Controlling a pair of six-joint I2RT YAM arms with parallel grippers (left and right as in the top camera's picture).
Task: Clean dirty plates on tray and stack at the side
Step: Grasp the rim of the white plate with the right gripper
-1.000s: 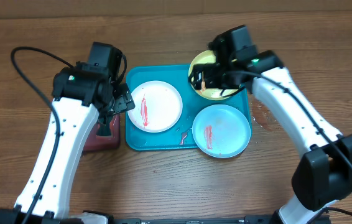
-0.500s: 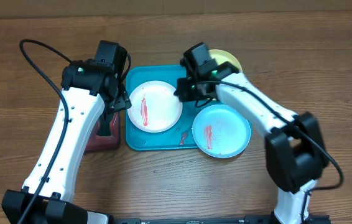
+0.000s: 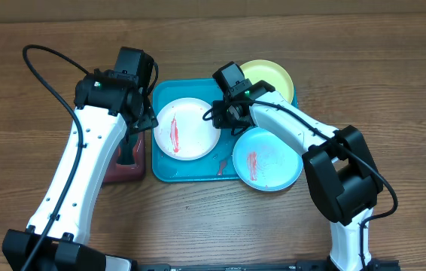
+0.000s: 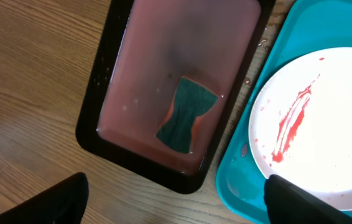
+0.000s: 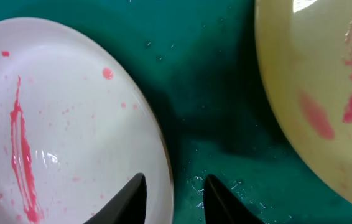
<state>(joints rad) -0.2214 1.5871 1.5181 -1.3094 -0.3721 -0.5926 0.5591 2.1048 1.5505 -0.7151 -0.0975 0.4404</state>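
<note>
Your right tool part-narrowed astride white plate rim, grip unclear. Left tool spread wide over black tray. Wet turquoise tray beneath right tool, on wood table. Yellow-green plate on tool's opposite side, cut off by frame.

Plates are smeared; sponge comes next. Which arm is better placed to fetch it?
Left. The left gripper hangs open over the black tray holding the sponge; the right gripper is across the turquoise tray, at the white plate's rim.

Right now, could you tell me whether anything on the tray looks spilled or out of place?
Yes: a red smear lies on the tray floor itself, between the white plate and the blue plate, which overhangs the tray's near right corner.
</note>
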